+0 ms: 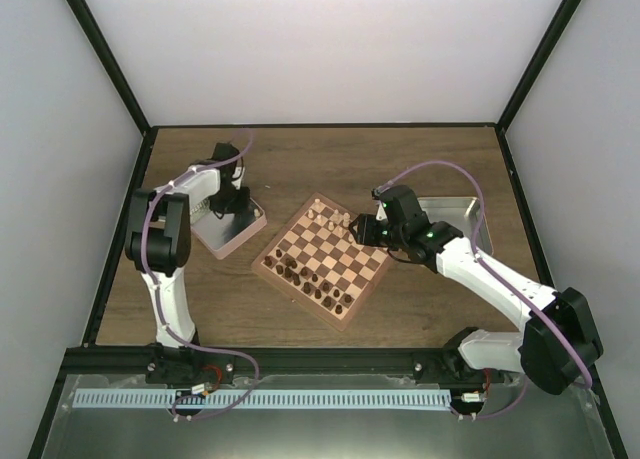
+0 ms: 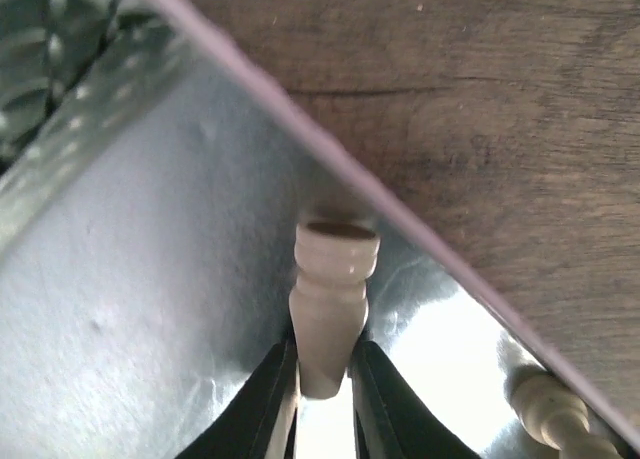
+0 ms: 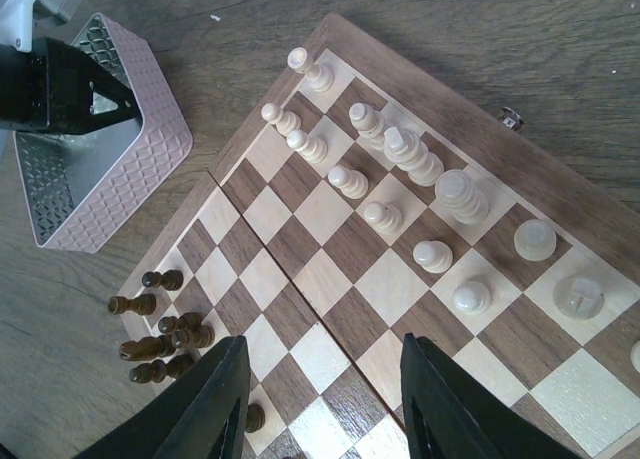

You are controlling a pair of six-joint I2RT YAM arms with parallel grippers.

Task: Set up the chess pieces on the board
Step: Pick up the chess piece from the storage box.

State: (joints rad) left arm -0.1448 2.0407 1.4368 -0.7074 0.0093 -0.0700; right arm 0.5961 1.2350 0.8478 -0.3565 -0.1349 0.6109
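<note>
With the left gripper (image 2: 323,399) clamped on a beige chess piece (image 2: 333,289) lying in the tray (image 2: 120,279), a straight lift clear of its wall is advised before the board (image 1: 322,261), beneath the parted right gripper (image 3: 325,399), is approached

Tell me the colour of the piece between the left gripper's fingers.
Light beige chess piece; the left wrist view shows it best.
</note>
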